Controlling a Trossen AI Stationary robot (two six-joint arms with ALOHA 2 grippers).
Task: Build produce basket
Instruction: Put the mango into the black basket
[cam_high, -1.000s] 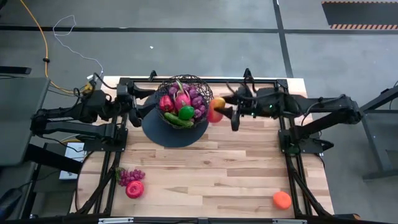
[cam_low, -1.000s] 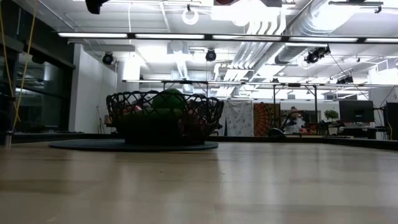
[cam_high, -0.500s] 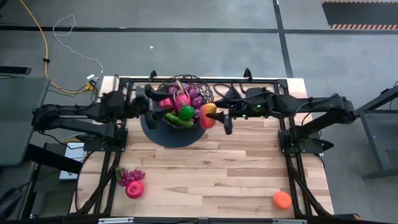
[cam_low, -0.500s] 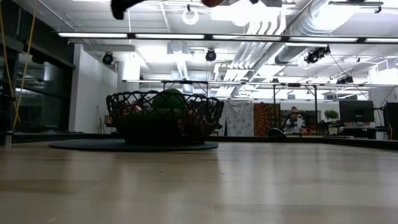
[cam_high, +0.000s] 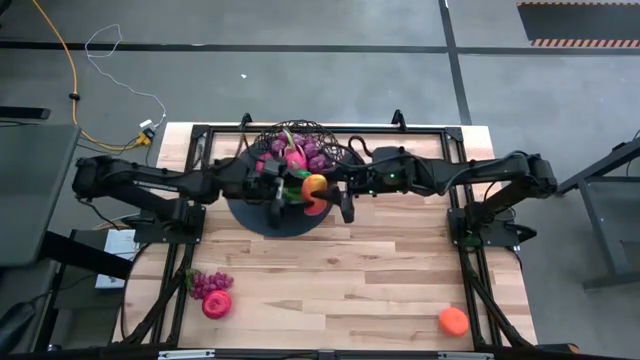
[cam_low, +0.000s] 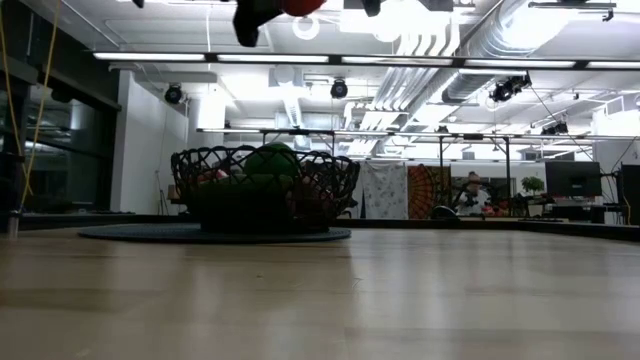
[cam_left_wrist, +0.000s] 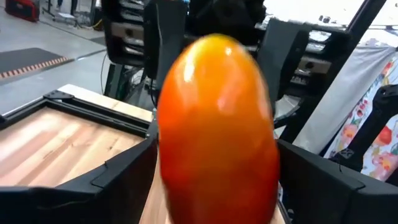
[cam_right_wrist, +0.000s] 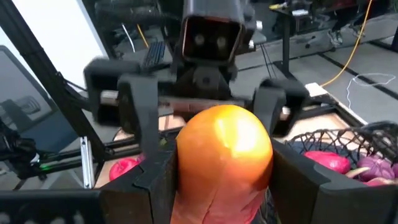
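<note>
**Orange-red fruit held over the basket's near rim**

The right tool (cam_high: 322, 194) is clamped on an orange-red fruit (cam_high: 314, 192), its two dark fingers (cam_right_wrist: 146, 180) pressed against either side of it. It holds the fruit in the air at the near edge of the basket (cam_high: 296, 150), above the dark round disc (cam_high: 250, 212) on which the basket sits. The left tool (cam_high: 277, 192) faces it from the other side, just beside the fruit, with its fingers (cam_left_wrist: 118, 180) spread apart and the fruit between them; whether they touch it cannot be told.

The black wire basket stands at the far middle of the counter (cam_high: 380, 270). Inside lie a pink dragon fruit (cam_high: 293, 158), purple onions (cam_high: 318, 160) and a green cucumber (cam_high: 288, 198).

Still on the counter, well apart from the basket, are a bunch of grapes (cam_high: 208, 283) touching a red fruit (cam_high: 216, 304) near the front left corner, and an orange (cam_high: 453, 320) near the front right corner.
</note>
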